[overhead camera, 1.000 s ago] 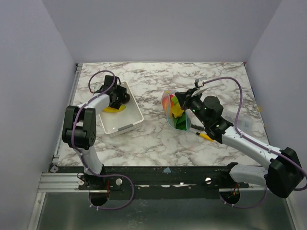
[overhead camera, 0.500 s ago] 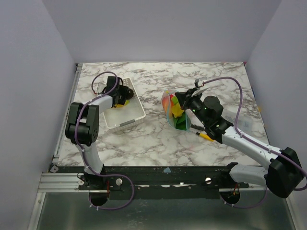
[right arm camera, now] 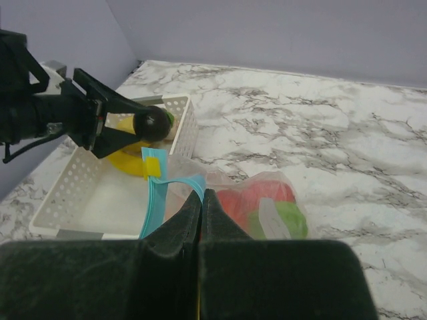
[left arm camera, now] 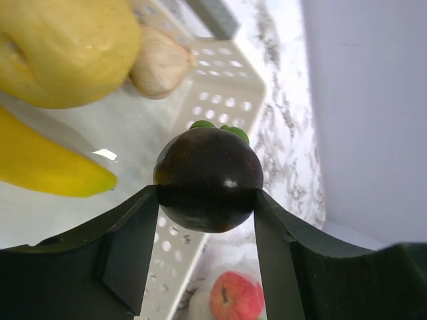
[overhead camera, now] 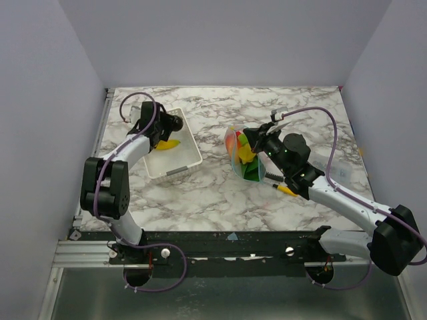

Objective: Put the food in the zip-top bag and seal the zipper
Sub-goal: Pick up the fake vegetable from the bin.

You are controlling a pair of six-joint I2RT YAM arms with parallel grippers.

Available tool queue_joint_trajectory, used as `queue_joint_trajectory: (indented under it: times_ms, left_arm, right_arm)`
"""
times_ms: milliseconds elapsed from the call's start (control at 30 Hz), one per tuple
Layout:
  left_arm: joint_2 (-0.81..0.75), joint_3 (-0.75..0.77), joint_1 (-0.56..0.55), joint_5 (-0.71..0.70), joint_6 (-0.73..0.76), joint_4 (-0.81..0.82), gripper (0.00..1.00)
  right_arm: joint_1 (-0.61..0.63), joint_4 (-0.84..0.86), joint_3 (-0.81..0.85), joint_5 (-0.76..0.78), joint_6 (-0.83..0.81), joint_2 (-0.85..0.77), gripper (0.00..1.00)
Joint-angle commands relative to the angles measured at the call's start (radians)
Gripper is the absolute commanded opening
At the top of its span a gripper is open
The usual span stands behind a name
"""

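My left gripper is shut on a dark round eggplant-like fruit with a green cap and holds it above the white slatted basket. It shows in the top view and in the right wrist view. A lemon, a banana and a pale garlic lie in the basket. My right gripper is shut on the light-blue zipper, holding the clear zip-top bag open. A red apple and green pieces are inside.
A yellow-and-black pen lies under my right arm. A smaller clear bag lies at the right. A small grey part sits on my right gripper. The left wall stands close to the basket.
My left gripper has risen out of the basket with the dark fruit and shifted toward the far side. The right arm and the bag have not moved.
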Motion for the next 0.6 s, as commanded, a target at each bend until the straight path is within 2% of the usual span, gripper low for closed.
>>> queue_joint_trajectory:
  times_ms: [0, 200, 333, 400, 467, 567]
  left_arm:
    - [-0.160, -0.018, 0.011, 0.044, 0.136, -0.006, 0.09]
    - [-0.355, -0.192, 0.003, 0.256, 0.179, 0.082, 0.07]
    - [-0.456, -0.265, -0.001, 0.545, 0.245, 0.181, 0.07]
    - [-0.525, -0.274, -0.031, 0.632, 0.315, 0.200, 0.07]
    - [-0.600, -0.263, -0.081, 0.660, 0.417, 0.153, 0.07]
    - [-0.705, -0.245, -0.197, 0.576, 0.591, 0.057, 0.07]
  right_arm:
    - [0.004, 0.031, 0.005, -0.021, 0.001, -0.011, 0.01]
    - [0.004, 0.038, 0.004, -0.027, 0.007, -0.007, 0.01]
    - [0.004, 0.063, -0.008, -0.029, 0.012, -0.002, 0.01]
    - [0.004, 0.069, -0.009, -0.031, 0.017, 0.002, 0.01]
    - [0.003, 0.064, -0.003, -0.033, 0.021, 0.008, 0.01]
    - [0.004, 0.023, 0.028, -0.030, 0.034, 0.013, 0.01]
